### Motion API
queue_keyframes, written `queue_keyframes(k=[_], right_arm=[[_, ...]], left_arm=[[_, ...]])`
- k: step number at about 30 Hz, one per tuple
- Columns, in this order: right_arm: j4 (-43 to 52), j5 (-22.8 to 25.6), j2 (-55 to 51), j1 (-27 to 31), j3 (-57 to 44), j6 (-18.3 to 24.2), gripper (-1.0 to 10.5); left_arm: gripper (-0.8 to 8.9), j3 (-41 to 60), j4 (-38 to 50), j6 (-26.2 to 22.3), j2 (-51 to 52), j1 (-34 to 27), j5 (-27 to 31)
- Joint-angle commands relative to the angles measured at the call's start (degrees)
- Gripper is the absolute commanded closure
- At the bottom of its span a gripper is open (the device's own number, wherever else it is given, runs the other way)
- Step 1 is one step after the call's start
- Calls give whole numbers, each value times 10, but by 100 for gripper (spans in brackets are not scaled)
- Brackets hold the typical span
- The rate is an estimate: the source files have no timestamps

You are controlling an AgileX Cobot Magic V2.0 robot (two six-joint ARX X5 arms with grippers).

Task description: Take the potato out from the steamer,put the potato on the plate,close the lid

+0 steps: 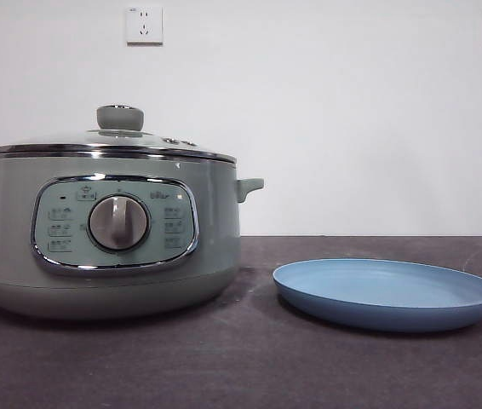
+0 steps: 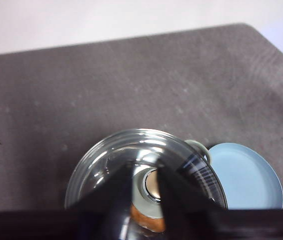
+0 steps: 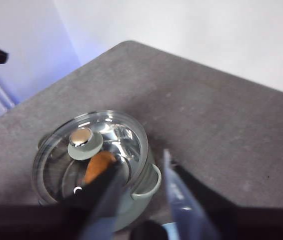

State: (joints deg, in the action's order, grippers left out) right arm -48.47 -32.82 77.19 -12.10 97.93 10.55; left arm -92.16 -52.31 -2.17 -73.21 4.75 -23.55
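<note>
plate [image 1: 386, 294]: nearest the lens, lower right of front view, bare, on the table [image 1: 241, 366] just beside the steamer, not touching it.
steamer [image 1: 105, 226]: left half of front view, dial facing the camera, lid seated on the rim.
lid [image 1: 109, 141]: glass with chrome rim; judged rigid, breakable, slick on the dome. hold by the knob [image 1: 120, 118] only, lift straight up.
potato [image 3: 99, 167]: inside the steamer, seen orange-brown through the glass, lying off to one side of the knob; also glimpsed in left wrist view [image 2: 149, 220].
potato handling: judged firm, light, smooth and rounded, so it may roll; grip across the short axis, moderate squeeze.
left gripper [image 2: 146, 190]: high above the lid, jaws parted, knob framed between them, nothing held.
right gripper [image 3: 141, 195]: raised above the steamer's handle side, jaws spread, empty.
status: no step begun; lid must come off first.
</note>
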Motion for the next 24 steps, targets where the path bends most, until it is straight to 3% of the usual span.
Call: queue_keyframes(k=[1,3,7,15,24], right_arm=[[2,43,4,-10,5,3,325],[2,77,5,-19,5,4,317],[2,79,5,-24,5,4,317],[-7,93,5,-24,5,4,317],[-15,109,5,-23,5,4,320]], left_arm=[[264,-2,2,-11,-13,17,-3],[266,-3,1,-11,-27,34,-3],[266,-2,1,-11,-58,69,5],[266,-2,-18,-11,-139,136,109],[267,-2,-35,-13,-222,148,134]])
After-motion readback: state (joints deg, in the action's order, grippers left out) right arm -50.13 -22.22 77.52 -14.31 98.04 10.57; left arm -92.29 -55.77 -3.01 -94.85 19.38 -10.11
